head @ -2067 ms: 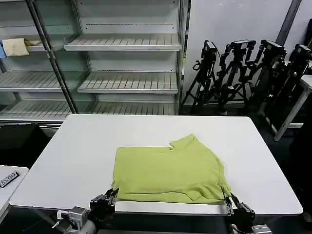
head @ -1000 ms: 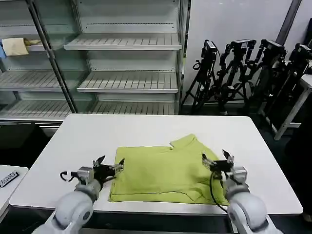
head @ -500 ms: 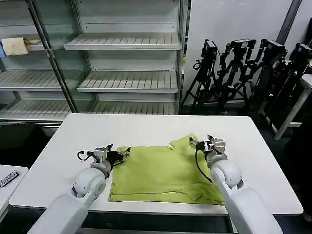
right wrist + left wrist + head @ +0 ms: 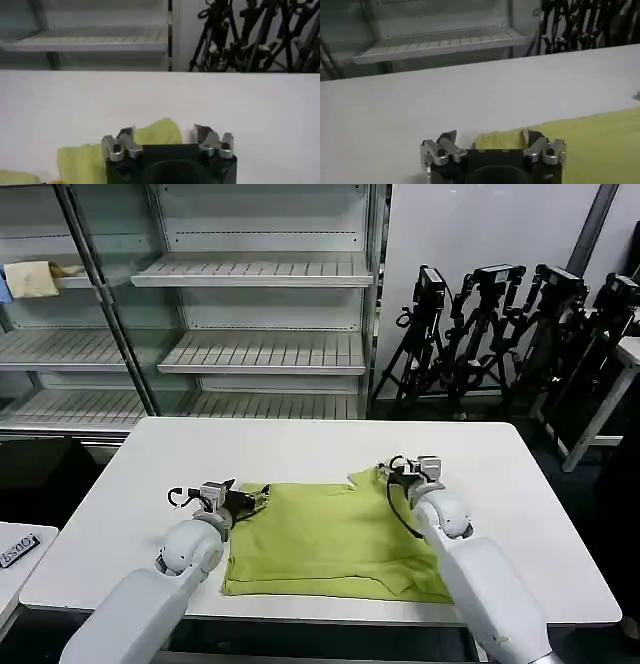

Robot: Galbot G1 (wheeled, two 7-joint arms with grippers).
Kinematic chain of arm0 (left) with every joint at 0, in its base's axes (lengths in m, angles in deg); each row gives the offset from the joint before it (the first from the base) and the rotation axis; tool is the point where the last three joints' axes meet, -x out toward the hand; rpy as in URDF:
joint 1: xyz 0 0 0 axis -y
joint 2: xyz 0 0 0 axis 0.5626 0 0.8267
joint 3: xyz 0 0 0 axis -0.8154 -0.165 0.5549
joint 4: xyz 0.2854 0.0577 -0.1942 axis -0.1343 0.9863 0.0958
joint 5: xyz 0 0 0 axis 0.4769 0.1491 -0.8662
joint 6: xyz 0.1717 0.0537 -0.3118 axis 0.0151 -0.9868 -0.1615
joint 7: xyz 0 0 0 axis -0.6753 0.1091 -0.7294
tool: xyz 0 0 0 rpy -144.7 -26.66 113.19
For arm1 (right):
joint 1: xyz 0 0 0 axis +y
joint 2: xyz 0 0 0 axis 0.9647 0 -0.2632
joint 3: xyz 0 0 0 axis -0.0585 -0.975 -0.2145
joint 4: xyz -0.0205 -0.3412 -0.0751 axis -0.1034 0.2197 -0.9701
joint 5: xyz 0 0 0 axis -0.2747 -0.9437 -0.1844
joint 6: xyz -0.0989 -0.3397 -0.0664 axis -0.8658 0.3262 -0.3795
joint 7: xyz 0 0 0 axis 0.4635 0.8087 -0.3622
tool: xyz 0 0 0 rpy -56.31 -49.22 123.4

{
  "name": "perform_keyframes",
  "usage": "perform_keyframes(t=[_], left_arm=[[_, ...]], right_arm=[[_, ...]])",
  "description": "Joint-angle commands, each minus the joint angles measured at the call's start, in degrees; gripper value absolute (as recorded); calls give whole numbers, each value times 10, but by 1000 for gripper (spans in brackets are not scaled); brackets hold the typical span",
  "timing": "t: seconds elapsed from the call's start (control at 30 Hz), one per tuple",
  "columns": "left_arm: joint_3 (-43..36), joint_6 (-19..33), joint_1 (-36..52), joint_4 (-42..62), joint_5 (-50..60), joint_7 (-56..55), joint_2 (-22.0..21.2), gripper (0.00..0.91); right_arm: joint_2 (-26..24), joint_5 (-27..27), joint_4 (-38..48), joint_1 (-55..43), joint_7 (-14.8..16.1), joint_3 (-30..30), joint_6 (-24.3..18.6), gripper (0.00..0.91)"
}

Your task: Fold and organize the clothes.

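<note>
The lime T-shirt [image 4: 335,539] lay folded, soft and creased, on the smooth white table [image 4: 300,449]. The left gripper [image 4: 252,501] was closing at its far-left corner, cloth bunched between its 2 metal fingers [image 4: 441,145]. The right gripper [image 4: 392,473] sat closed over the raised sleeve, whose near end lay hidden beneath it.

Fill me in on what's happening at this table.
A two-armed robot is folding a lime T-shirt that lies partly folded on the white table. Both arms reach out over it: the left hand is closing at the shirt's far left corner, and the right hand sits closed at the raised flap on its far right corner.
</note>
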Motion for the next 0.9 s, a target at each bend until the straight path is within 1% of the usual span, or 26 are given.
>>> perform_keyframes(t=[0.03,0.4,0.57,0.67,0.77,0.9], left_arm=[[-9,-2,-10,-1,-3,25,11,50],[12,-1,-27,-14,-21,36,17,50],[23,1,-29,-29,-35,37,20,50],[32,8,-38,-48,-41,37,26,50],[42,12,-48,-73,-49,38,31,60],[53,16,-56,-99,-53,40,37,60]], right_arm=[[8,19,38,-14,4,-9,3,0],[3,17,8,8,20,-3,0,0],[2,9,-10,19,20,-1,-26,0],[-3,0,-30,28,20,1,-48,0],[-8,-4,-60,38,20,6,-72,0],[-18,-10,-103,54,23,17,-93,0]])
